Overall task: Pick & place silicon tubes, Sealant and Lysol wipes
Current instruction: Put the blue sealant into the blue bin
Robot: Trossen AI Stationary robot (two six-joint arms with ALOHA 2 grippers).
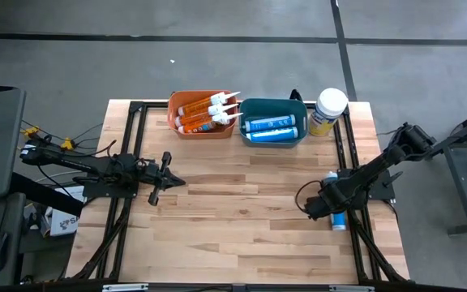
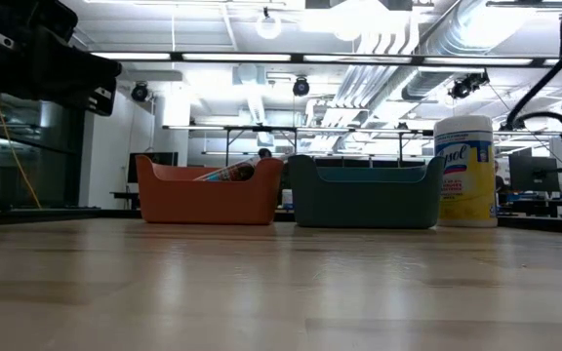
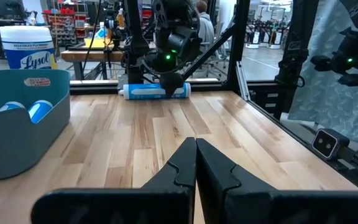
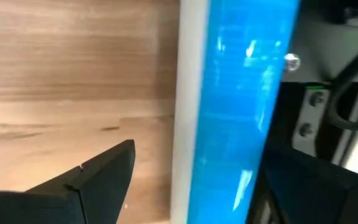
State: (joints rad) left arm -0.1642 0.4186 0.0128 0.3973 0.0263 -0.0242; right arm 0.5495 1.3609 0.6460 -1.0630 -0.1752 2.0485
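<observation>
— Filling the right wrist view was a blue-and-white tube (image 4: 235,106), lying flat on the wood, with one dark finger on either side of it. So was the right gripper (image 1: 328,204) holding it?

— Straddling it, I'd say. The fingers were spread around the tube but not pressed on it, and the tube lay at the table's right edge beside the frame rail. The high view showed it (image 1: 338,217) poking out just beneath the gripper.

— And where would it go?

— Probably the teal bin (image 1: 273,138) at the back, since two blue tubes (image 1: 272,126) already lay there. The orange bin (image 1: 185,104) next to it held the orange-labelled cartridges (image 1: 203,119), so things looked sorted by kind.

— The Lysol wipes (image 1: 328,111)?

— Upright just right of the teal bin, on the table itself, in neither bin.

— What about the other arm?

— The left gripper (image 3: 196,163) waited over the left-centre of the table, fingers pressed shut on nothing, well apart from everything. That kept it clear of the right arm's path.

— Any risk?

— The rail so close to the tube leaves the outer finger little room.
</observation>
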